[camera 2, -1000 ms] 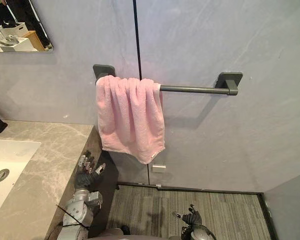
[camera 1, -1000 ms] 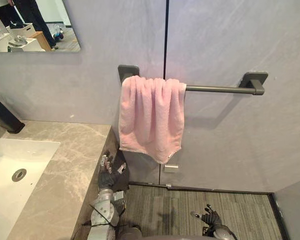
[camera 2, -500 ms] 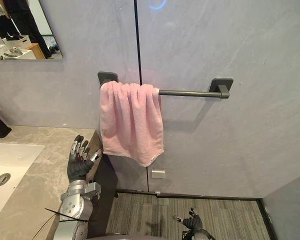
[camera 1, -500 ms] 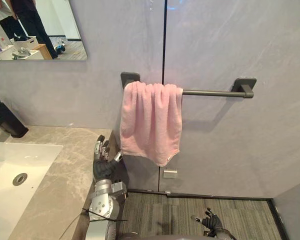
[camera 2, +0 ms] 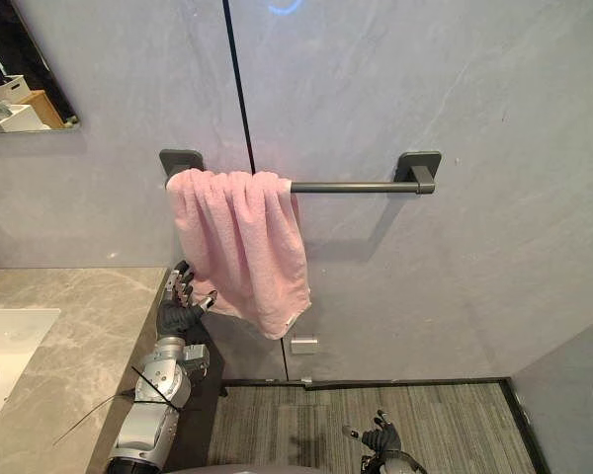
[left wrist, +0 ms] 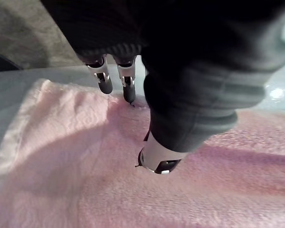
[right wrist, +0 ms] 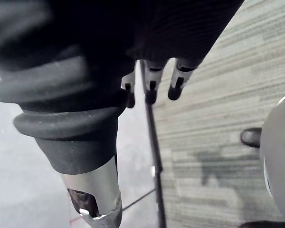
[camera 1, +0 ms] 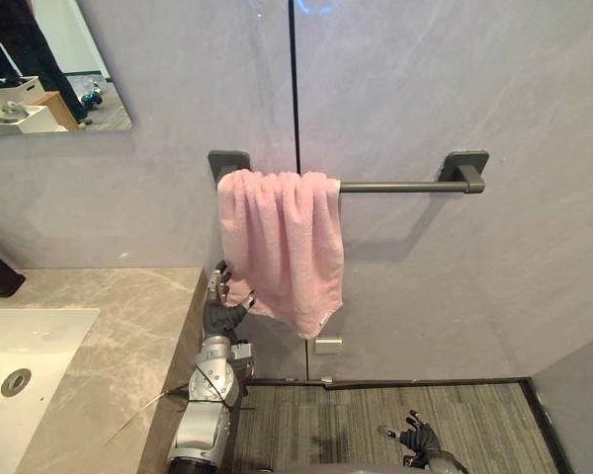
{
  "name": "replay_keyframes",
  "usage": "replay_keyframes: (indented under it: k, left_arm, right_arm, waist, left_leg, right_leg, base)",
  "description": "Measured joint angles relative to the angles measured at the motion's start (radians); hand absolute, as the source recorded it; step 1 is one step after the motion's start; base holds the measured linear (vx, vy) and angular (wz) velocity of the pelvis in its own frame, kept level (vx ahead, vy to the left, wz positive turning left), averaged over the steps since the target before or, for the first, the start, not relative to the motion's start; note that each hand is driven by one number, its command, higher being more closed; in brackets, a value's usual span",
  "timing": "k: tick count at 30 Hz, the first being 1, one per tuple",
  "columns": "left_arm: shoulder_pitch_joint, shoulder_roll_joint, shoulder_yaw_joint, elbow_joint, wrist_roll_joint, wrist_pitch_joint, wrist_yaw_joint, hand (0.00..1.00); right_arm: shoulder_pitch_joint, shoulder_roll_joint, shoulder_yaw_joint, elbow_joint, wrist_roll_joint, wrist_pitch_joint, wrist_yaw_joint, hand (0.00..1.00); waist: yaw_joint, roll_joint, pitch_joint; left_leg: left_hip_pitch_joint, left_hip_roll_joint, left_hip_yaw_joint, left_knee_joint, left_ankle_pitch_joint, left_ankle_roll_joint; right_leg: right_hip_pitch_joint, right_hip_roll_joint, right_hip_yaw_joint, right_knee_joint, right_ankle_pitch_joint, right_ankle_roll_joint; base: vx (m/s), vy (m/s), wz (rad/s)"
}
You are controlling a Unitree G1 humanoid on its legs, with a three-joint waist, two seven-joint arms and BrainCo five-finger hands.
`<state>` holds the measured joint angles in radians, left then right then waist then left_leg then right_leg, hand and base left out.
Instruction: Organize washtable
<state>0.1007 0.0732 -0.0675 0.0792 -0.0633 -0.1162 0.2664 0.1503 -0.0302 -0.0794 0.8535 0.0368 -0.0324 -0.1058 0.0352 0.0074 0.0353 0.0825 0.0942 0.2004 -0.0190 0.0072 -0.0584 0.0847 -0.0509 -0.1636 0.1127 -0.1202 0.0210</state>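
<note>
Silver-fingered and loosely spread, the right hand (camera 1: 418, 440) is hanging low over the striped carpet (camera 1: 326, 415), while farther on the left hand (camera 1: 220, 311), fingers (left wrist: 104, 80) straight, is touching the lower edge of the pink towel (camera 1: 282, 242) draping from the bar (camera 1: 405, 186) above it.

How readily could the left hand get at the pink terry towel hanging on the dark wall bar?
Probably yes: the left hand is open at the lower edge of the pink terry towel, with nothing between them. The grey marble counter lies beside the arm, not across it.
</note>
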Motion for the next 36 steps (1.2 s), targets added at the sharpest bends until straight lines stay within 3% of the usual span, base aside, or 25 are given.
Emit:
replay_keyframes:
  k: [5,24,31,32,36]
  left_arm:
    - [-0.01,0.012,0.026,0.05,0.039,0.016,0.006,0.0]
    - [-0.01,0.012,0.081,0.128,0.058,0.034,0.021,0.0]
    - [-0.051,0.022,0.073,0.215,0.058,0.045,0.015,0.0]
    - [-0.055,0.028,0.07,0.215,0.058,0.045,0.014,1.0]
    - [-0.092,0.072,0.068,0.228,0.057,0.044,-0.006,1.0]
  right_arm:
    - [-0.011,0.0,-0.001,0.005,0.0,0.0,0.0,0.0]
    - [-0.016,-0.001,-0.003,0.005,-0.001,0.0,0.001,0.0]
    - [-0.028,-0.004,-0.001,0.005,-0.001,0.0,0.002,0.0]
    - [-0.029,-0.006,-0.001,0.005,-0.001,0.0,0.003,0.0]
    - [-0.035,-0.019,0.001,0.003,-0.001,0.0,0.006,0.0]
  waist:
    - [-0.023,-0.003,0.002]
    - [-0.026,-0.011,0.01]
    - [-0.052,-0.017,0.023]
    - [-0.053,-0.017,0.024]
    - [-0.075,-0.016,0.027]
  left_leg:
    - [0.006,-0.01,-0.002,-0.026,0.01,0.004]
    - [0.035,-0.027,-0.022,-0.074,0.024,0.015]
    - [0.037,-0.027,-0.056,-0.074,0.024,0.015]
    - [0.037,-0.027,-0.055,-0.074,0.024,0.015]
    - [0.035,-0.027,-0.052,-0.074,0.024,0.015]
  right_leg:
    - [0.001,-0.003,0.008,-0.019,0.015,-0.003]
    - [0.025,-0.005,0.032,-0.08,0.038,0.011]
    - [0.033,-0.004,0.031,-0.089,0.044,0.012]
    - [0.033,-0.004,0.033,-0.091,0.046,0.012]
    - [0.033,-0.004,0.037,-0.101,0.053,0.014]
  base:
    - [0.0,0.008,-0.02]
    - [-0.01,0.007,-0.03]
    - [-0.02,-0.01,0.0]
    - [-0.03,-0.001,-0.05]
    - [-0.03,-0.002,-0.04]
